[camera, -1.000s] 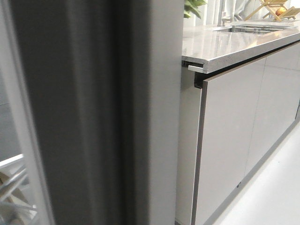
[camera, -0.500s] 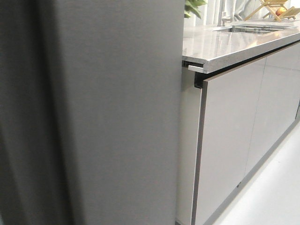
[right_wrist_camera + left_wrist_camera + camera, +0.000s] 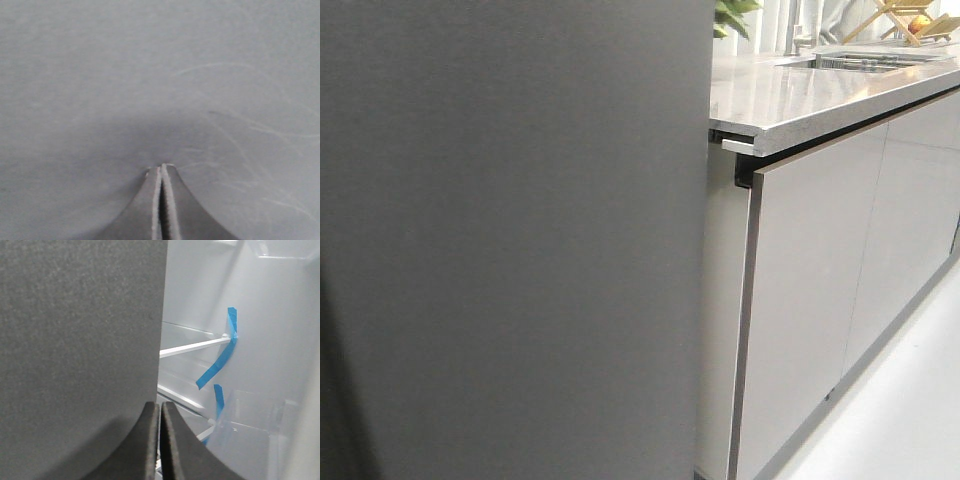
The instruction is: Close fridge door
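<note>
The fridge door (image 3: 510, 240) shows its matte dark grey outer face and fills the left of the front view. In the left wrist view the door (image 3: 75, 340) stands ajar, with the white fridge interior (image 3: 260, 305) showing past its edge. My left gripper (image 3: 160, 407) is shut and empty, its tips at the door's free edge. In the right wrist view the door (image 3: 160, 75) fills the frame. My right gripper (image 3: 161, 169) is shut and empty, with its tips against the grey face. Neither gripper shows in the front view.
Inside the fridge are white shelf rails (image 3: 195, 346), blue tape strips (image 3: 220, 360) and a clear bin (image 3: 245, 435). Right of the fridge are a stone countertop (image 3: 800, 90), glossy light-grey cabinet fronts (image 3: 810, 280), a sink (image 3: 865, 62) and pale floor (image 3: 900, 410).
The door has swung across the front view. Its edge, pale gasket and inner bins at the left have gone from sight, and only the outer face shows now.
</note>
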Robot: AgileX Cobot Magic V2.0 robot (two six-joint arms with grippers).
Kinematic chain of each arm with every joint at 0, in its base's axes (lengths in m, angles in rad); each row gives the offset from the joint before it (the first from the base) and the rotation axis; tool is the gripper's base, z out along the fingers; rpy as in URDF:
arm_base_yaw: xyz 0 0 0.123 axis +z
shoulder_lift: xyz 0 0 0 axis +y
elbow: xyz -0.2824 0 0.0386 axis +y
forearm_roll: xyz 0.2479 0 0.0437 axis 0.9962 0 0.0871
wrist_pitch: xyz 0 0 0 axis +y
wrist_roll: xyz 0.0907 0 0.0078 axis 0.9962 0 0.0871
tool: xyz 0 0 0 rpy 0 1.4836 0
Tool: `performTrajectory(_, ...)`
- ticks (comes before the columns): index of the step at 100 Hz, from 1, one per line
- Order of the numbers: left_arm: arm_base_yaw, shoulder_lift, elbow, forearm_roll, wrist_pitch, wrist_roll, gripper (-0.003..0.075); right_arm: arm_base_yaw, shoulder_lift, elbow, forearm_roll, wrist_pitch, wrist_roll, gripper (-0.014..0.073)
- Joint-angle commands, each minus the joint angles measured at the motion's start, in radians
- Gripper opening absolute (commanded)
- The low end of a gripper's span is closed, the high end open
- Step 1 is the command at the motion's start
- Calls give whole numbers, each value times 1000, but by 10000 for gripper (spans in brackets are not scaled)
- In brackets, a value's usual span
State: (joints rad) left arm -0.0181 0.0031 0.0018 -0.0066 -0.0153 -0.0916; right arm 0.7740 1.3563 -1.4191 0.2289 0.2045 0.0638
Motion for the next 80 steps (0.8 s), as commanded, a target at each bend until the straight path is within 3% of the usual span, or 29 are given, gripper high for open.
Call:
performTrajectory(1, -5, 19, 28, -2, -77, -4, -21, 4, 3, -63, 0, -90, -11, -76)
performTrajectory(80, -5, 19, 28, -2, -77, -4, -21, 4, 258, -266, -30, -172, -11, -76)
